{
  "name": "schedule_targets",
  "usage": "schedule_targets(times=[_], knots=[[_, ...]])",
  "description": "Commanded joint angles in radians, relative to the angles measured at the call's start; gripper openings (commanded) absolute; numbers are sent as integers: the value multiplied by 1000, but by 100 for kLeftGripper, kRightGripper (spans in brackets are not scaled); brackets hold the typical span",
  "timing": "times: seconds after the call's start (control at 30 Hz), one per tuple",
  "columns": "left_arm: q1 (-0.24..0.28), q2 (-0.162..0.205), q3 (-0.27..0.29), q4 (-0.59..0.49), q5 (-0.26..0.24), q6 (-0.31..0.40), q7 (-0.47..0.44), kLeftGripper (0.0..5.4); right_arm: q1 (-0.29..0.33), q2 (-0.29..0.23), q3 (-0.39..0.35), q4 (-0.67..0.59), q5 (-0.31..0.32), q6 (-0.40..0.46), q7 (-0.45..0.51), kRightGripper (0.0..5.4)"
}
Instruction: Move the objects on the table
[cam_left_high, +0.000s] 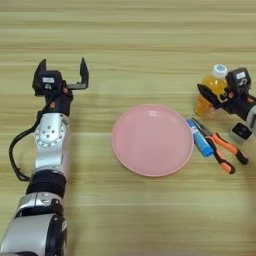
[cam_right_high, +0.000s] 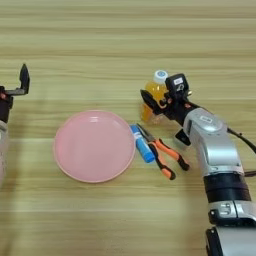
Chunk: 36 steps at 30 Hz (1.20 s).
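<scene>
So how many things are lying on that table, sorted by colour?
Pink: 1, the plate
Orange: 2, the orange-drink bottle and the orange-handled pliers
Blue: 1, the small blue stick
Black: 1, the small object by the pliers
Total: 5

Likely a lab bench: bare wooden table under robot arms.

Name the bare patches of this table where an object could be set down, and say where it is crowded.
Free: the table beyond the pink plate, and the near strip below it. Crowded: right of the plate, where blue stick, orange-handled pliers, orange-drink bottle and right gripper cluster.
</scene>
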<state>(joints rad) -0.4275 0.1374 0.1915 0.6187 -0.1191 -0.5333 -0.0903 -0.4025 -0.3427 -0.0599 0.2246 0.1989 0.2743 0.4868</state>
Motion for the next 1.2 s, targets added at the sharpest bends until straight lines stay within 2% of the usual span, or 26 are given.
schedule_targets(times=[0.03, 0.23, 0.73, 0.97, 1.2], knots=[[2, 2, 1, -2, 3, -9, 1, 540, -14, -6, -3, 10, -4, 1, 0, 355], [0, 3, 0, 5, 4, -9, 2, 540, -27, 1, -13, -17, 4, -14, -6, 355], [0, -8, -7, 13, 12, -14, 13, 540, -51, 16, -5, -299, 62, 68, -6, 355], [5, -14, -15, 6, 17, -14, 19, 540, -17, 25, 58, -499, 101, 160, 18, 355], [10, -19, -21, -2, 20, -13, 24, 540, -12, 55, 141, -539, 104, 193, 24, 355]])
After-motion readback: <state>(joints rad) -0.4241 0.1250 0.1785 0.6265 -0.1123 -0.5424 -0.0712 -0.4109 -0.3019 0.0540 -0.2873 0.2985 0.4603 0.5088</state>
